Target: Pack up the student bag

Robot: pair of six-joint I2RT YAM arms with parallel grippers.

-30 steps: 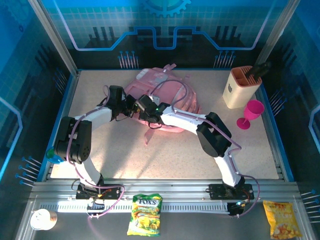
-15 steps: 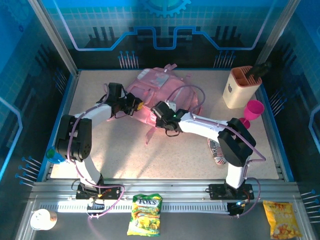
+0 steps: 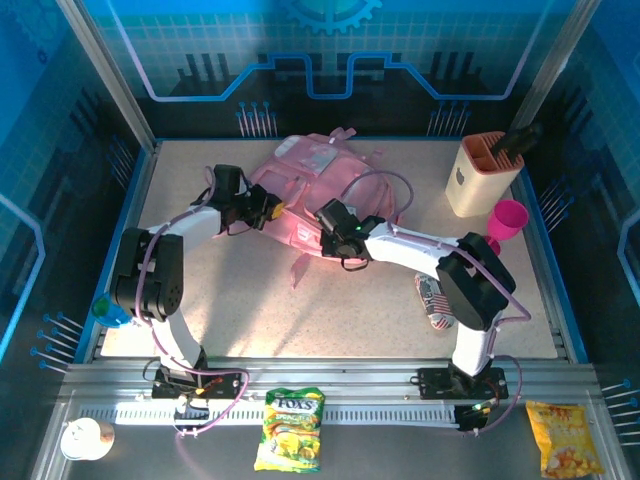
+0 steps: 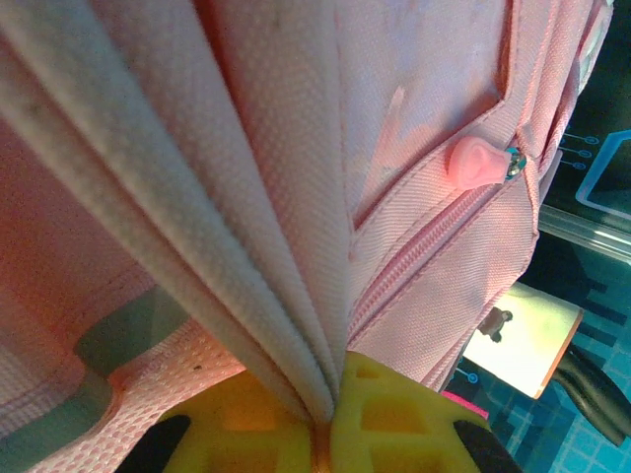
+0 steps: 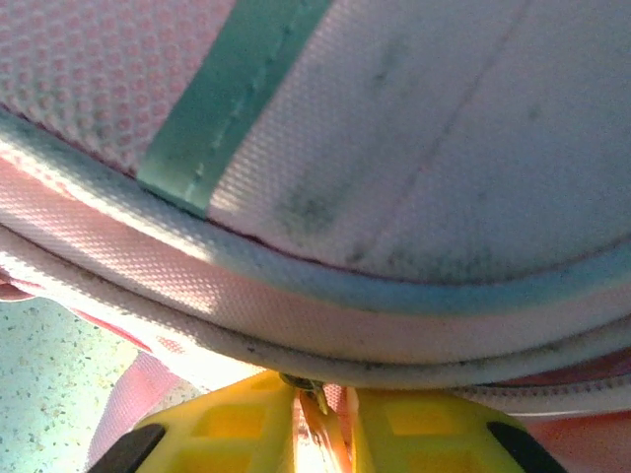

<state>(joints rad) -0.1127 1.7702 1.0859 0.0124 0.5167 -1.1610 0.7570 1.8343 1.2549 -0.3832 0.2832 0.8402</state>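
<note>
Now pinching a fold of the student bag, lying back-centre on the table, with the left gripper clamped hard. Pressing the right gripper against the bag's piped seam, nearly closed, though gripping or not, cannot tell. Seemingly just getting going: holding the bag ready, leaving the striped item near the right arm outside, not yet packed.
</note>
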